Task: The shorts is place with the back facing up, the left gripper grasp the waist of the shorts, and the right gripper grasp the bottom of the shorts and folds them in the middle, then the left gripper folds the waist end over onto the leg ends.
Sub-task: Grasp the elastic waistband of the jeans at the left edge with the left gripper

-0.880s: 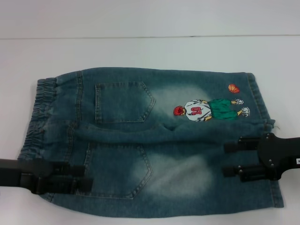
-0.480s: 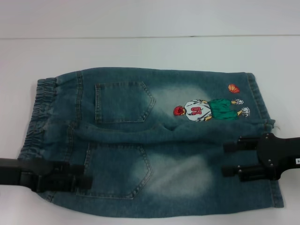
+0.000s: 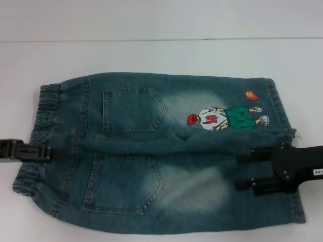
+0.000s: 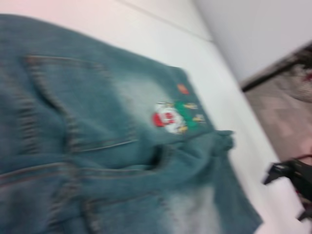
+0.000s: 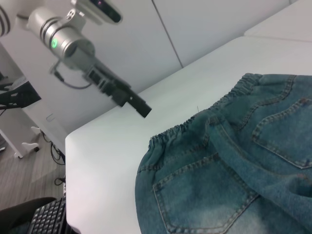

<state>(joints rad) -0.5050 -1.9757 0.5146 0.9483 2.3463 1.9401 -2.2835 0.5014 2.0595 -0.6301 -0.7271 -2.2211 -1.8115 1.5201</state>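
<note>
- The shorts [image 3: 166, 156] lie flat on the white counter [image 3: 151, 55], back up, both patch pockets showing, still unfolded. The waist end [image 3: 38, 136] is on my left, the leg ends [image 3: 287, 151] on my right.
- Change: my left gripper [image 3: 43, 152] has pulled back. Just before, it sat over the near corner of the waist by the lower pocket; now it is farther out and farther from me, its tip at the elastic edge, mid-waist.
- The right wrist view shows that gripper clear above the counter, off the cloth, holding nothing. Can't tell whether it is spread or closed.
- The near waist corner is uncovered now and the elastic lies puckered.
- My right gripper [image 3: 245, 171] has barely shifted: over the near leg by the hem, its two fingers [image 3: 252, 149] spread apart, gripping no cloth that I can see.
- Read: no grasp at either end. The left looks to be drawing back from the waist, so the middle fold hasn't started.
</note>
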